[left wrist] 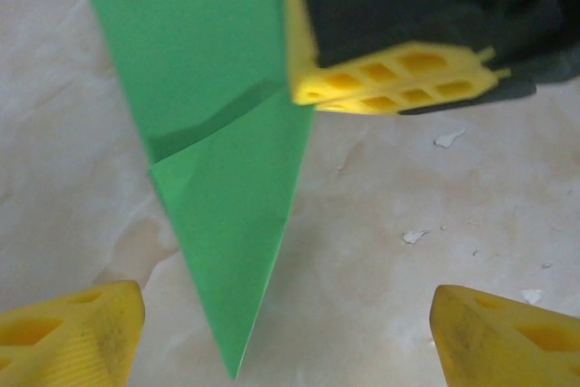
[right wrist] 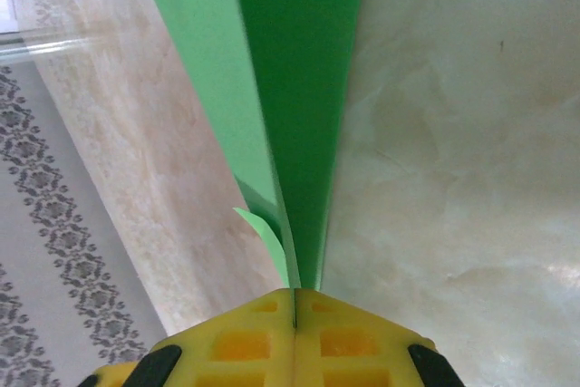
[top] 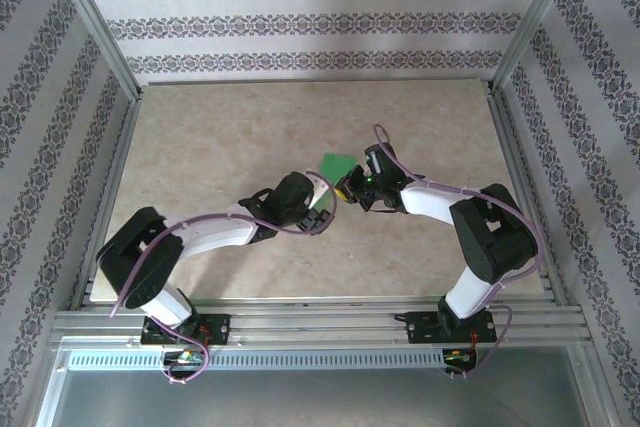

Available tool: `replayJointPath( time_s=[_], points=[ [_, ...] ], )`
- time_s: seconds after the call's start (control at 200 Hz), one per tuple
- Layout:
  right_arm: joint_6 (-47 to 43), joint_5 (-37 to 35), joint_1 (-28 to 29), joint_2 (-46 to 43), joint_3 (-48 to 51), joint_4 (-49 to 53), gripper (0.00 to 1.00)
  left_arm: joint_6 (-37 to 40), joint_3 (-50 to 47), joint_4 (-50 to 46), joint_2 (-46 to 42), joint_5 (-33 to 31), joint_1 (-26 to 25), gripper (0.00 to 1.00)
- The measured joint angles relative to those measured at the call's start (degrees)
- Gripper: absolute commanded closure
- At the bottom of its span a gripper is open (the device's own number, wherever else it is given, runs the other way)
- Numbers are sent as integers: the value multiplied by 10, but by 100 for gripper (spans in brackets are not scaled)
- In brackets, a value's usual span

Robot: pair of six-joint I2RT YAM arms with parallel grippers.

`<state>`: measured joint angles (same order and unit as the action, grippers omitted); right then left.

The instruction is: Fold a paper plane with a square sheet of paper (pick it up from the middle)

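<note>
The square sheet of paper (left wrist: pixel 227 178) is bright green and folded into a narrow pointed dart with a crease across it, like a paper plane. My right gripper (right wrist: pixel 294 301) is shut on its folded edge, and the layers (right wrist: pixel 299 88) run away from the yellow fingers. In the left wrist view those right fingers (left wrist: pixel 399 79) pinch the paper's upper right side. My left gripper (left wrist: pixel 290 342) is open. Its yellow fingertips (left wrist: pixel 72 333) stand wide apart on either side of the paper's point without touching it. From above, both grippers (top: pixel 322 212) (top: pixel 347 188) meet at the paper (top: pixel 337 164) mid-table.
The beige marbled table top (top: pixel 230 137) stretches around both arms, with small white flecks (left wrist: pixel 449 139) on it. A metal frame (top: pixel 95 37) and patterned walls (top: pixel 320 22) close in the left, right and far sides.
</note>
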<state>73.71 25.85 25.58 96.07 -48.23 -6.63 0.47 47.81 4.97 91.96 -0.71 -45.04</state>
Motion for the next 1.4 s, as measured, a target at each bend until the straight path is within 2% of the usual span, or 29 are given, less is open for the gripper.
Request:
replayJointPath(
  time_s=[0.175,0.275,0.425,0.515,0.595,0.844,1.334,1.399],
  points=[
    [30,10,-11,-7,0,5,100,91,-26,82,32,-7,-2,15],
    [41,16,-15,-7,0,11,100,136,-26,121,54,-10,-2,18],
    [49,22,-15,-7,0,22,100,185,-27,158,76,-9,-2,33],
    [55,26,-15,-7,0,24,100,207,-30,179,85,-8,-2,37],
    [59,29,-18,-7,0,26,100,219,-35,193,88,-4,-2,43],
    [61,39,-19,-8,0,37,100,238,-49,219,100,6,4,51],
    [61,63,-19,-8,0,51,100,248,-49,239,114,7,9,80],
    [61,66,-19,-8,0,51,90,248,-49,240,115,7,9,83]
  ],
)
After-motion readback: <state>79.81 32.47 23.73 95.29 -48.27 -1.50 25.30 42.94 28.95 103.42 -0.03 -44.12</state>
